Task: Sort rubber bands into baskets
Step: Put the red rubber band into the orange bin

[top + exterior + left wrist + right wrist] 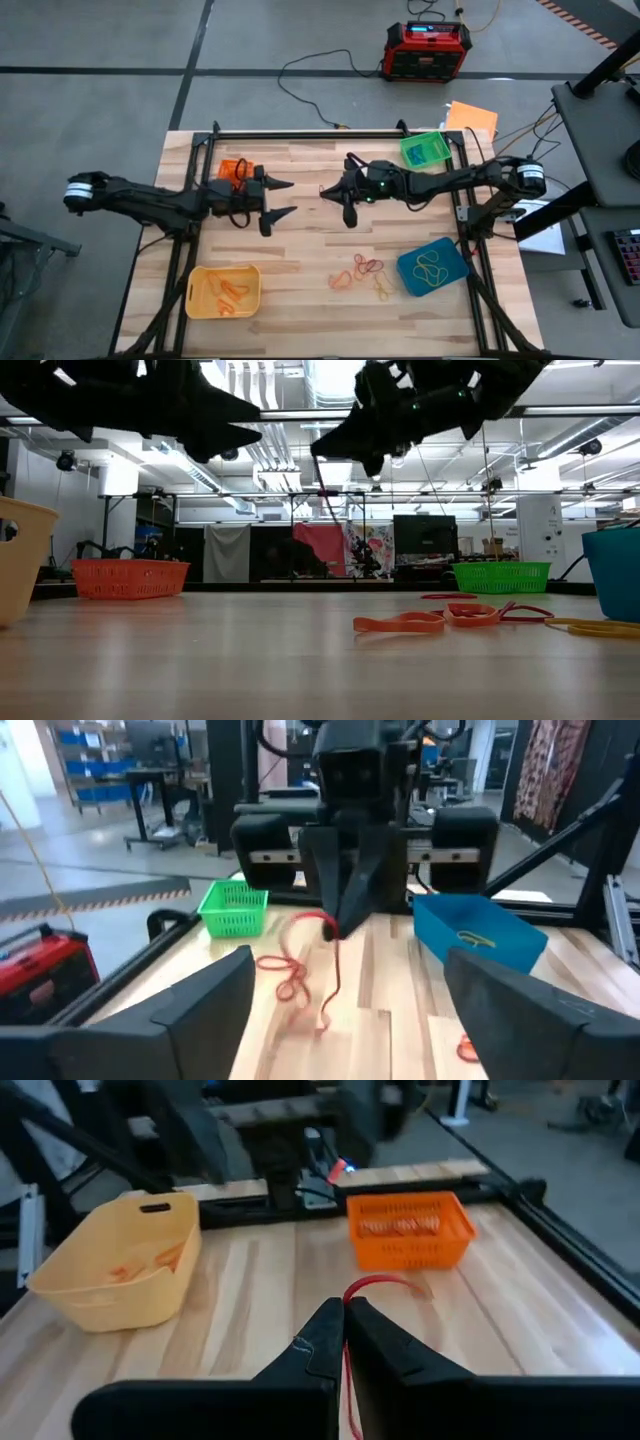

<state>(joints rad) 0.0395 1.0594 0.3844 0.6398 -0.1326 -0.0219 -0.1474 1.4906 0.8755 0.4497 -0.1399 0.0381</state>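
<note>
Pale wood planks make up the table (pixel 300 250) you see from above: your left gripper (pixel 279 200) hovers over the middle with its two fingers spread wide and nothing between them, just beside the orange basket (pixel 232 168), while your right gripper (pixel 340 195) faces it from close by, fingers pressed together. The green basket (pixel 425 149) sits at the far right corner, the blue basket (pixel 433 267) at the near right with a yellow band inside, and the yellow basket (pixel 224 291) at the near left holding orange bands; loose rubber bands (pixel 357 271) lie on the wood between the yellow and blue baskets. From table height, both grippers hang well above the surface, and the orange and red bands lie flat near the blue basket. In your left wrist view, the right gripper's closed tips pinch a red rubber band (pixel 327 965) that dangles below them. In your right wrist view, the same red band loops out from the closed fingers (pixel 320 1342), with the orange and yellow baskets beyond.
</note>
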